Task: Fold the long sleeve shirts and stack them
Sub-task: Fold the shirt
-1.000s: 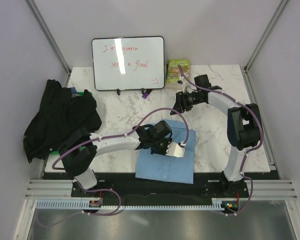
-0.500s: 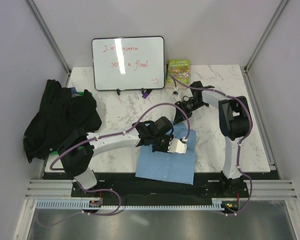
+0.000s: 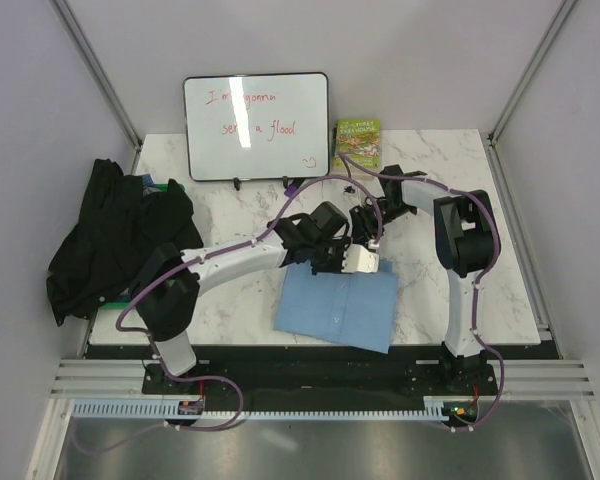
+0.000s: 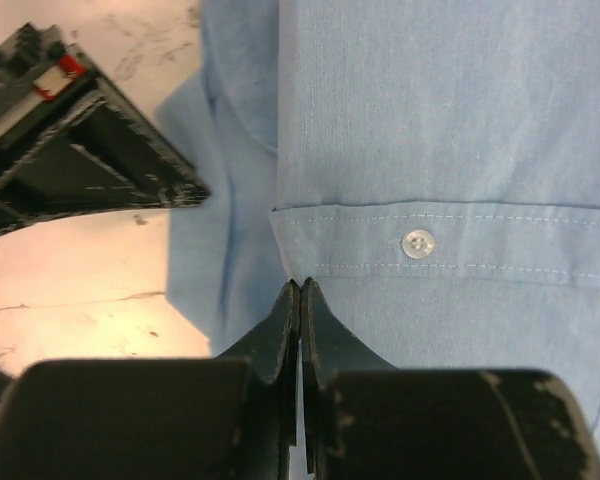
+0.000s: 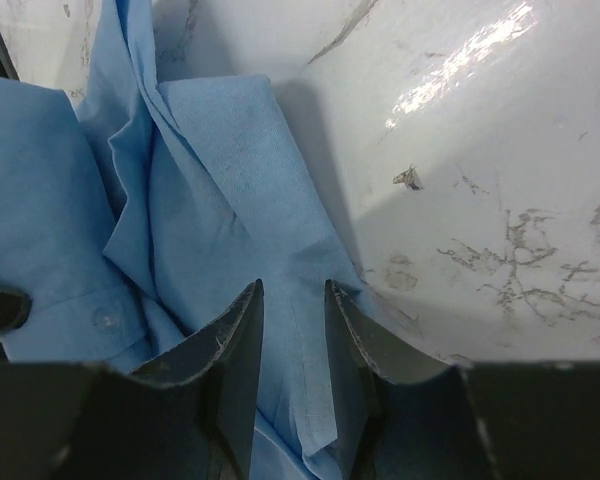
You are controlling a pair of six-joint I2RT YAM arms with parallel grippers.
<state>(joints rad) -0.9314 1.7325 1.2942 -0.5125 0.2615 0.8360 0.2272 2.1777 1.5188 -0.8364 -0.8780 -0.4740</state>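
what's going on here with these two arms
Both arms are working on the light blue shirt, which lies folded at the near middle of the table. The left gripper is shut with its tips at the button strip; the right gripper straddles a crumpled far edge, jaws apart. The black shirt sits heaped at the left.
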